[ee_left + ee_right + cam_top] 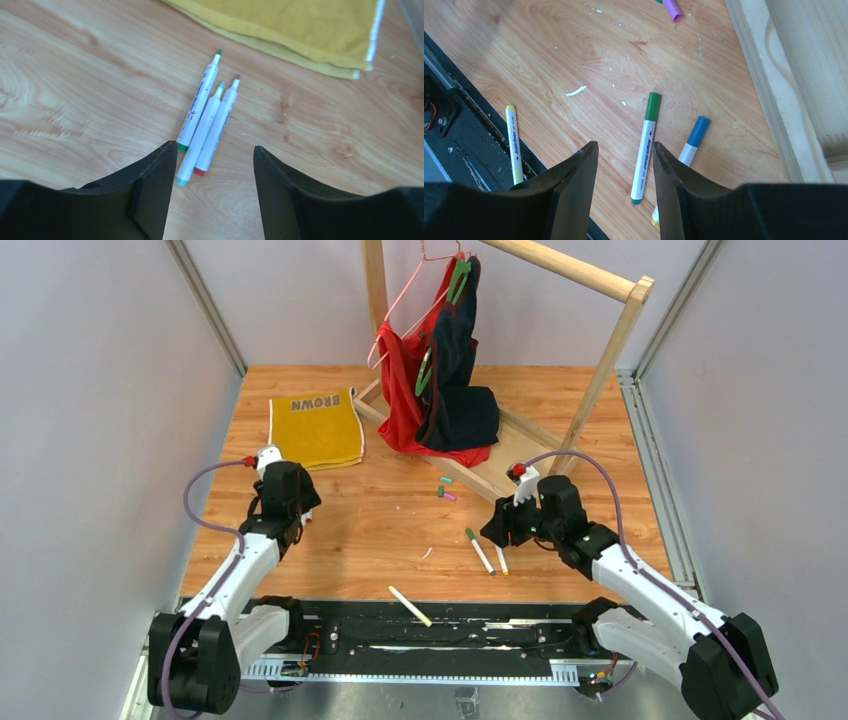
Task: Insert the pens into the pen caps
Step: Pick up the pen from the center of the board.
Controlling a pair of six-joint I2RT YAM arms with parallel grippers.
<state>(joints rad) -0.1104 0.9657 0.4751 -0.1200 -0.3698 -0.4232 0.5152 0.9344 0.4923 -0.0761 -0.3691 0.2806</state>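
Note:
Three uncapped pens lie side by side on the wood: a green-ended pen (199, 102), a teal-ended pen (201, 134) and a red-ended pen (218, 125). My left gripper (215, 150) (297, 515) hovers open just over their near ends, holding nothing. My right gripper (624, 147) (497, 530) is open above a green-capped pen (646, 145) (479, 549). A blue-capped pen (694, 139) (501, 560) lies just right of it, partly hidden by the right finger. A yellow-ended pen (513, 145) (410, 606) rests at the table's near edge. A purple cap (672, 9) (448, 496) and a teal cap (445, 480) lie farther back.
A folded yellow cloth (315, 428) (300, 25) lies just beyond the left gripper. A wooden clothes rack (600, 360) with red and dark garments (440, 380) stands at the back; its base board (774, 75) runs close to the right gripper. A black rail (440, 632) borders the near edge.

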